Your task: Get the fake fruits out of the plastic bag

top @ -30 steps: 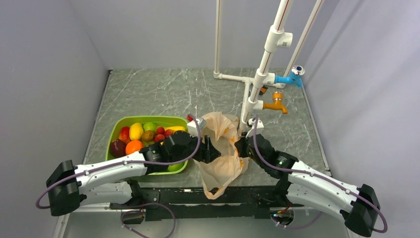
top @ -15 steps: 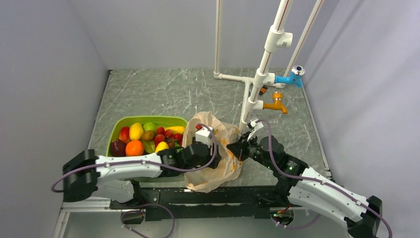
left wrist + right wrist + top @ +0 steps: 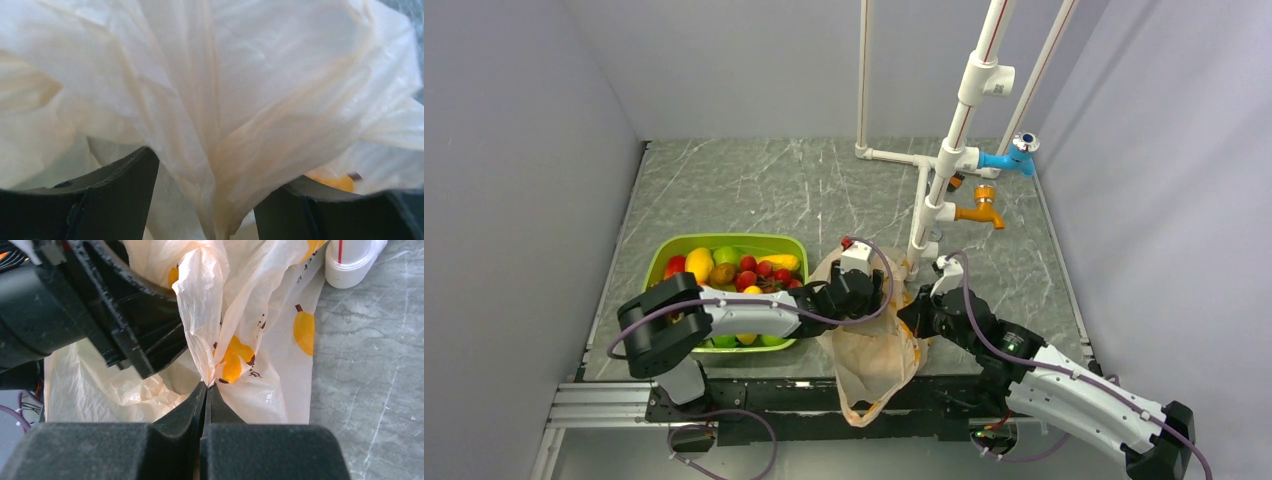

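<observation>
The right gripper (image 3: 206,386) pinches a fold of the bag (image 3: 270,395) tight, while the left gripper (image 3: 207,195) gapes wide against its film.

text: none legible | plastic bag (image 3: 270,390): orange prints with tiny marks, unreadable

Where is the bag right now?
In the top view, the bag sits centre, at the near edge, between the green tub and the right hand pinching it.

Setting: robot lab test booth. Evidence: plain grey partition walls (image 3: 524,150), marble-look tabletop (image 3: 754,185), mock PVC pipe rig (image 3: 964,110) w/ taps (image 3: 981,212).
</observation>
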Robot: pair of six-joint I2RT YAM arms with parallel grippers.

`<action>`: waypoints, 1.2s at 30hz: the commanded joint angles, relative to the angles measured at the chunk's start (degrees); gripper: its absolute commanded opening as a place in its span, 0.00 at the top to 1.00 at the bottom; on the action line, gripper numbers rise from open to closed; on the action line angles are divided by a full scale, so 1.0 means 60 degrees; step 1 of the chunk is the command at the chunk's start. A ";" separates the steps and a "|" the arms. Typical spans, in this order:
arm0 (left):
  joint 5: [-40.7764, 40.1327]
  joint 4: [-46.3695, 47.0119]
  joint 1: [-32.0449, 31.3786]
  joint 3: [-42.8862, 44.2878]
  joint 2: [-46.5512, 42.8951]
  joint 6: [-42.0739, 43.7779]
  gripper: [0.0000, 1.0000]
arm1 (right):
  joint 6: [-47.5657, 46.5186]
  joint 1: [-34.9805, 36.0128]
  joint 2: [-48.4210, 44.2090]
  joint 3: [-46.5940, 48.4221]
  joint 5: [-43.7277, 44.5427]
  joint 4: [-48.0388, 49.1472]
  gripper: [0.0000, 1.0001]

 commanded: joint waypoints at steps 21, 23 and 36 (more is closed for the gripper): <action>-0.0877 0.4569 0.0576 0.0666 0.2525 0.1647 0.42 | -0.0071 0.0007 -0.0278 0.1261 0.1120 -0.0195 1.00; -0.0999 0.4622 0.0610 0.0747 0.2677 0.1745 0.36 | -0.0057 0.0012 -0.0271 0.1224 0.1096 -0.0217 1.00; -0.0387 0.5454 0.0931 0.1569 0.3438 0.2447 0.18 | -0.0071 0.0011 -0.0282 0.1060 0.1100 -0.0275 1.00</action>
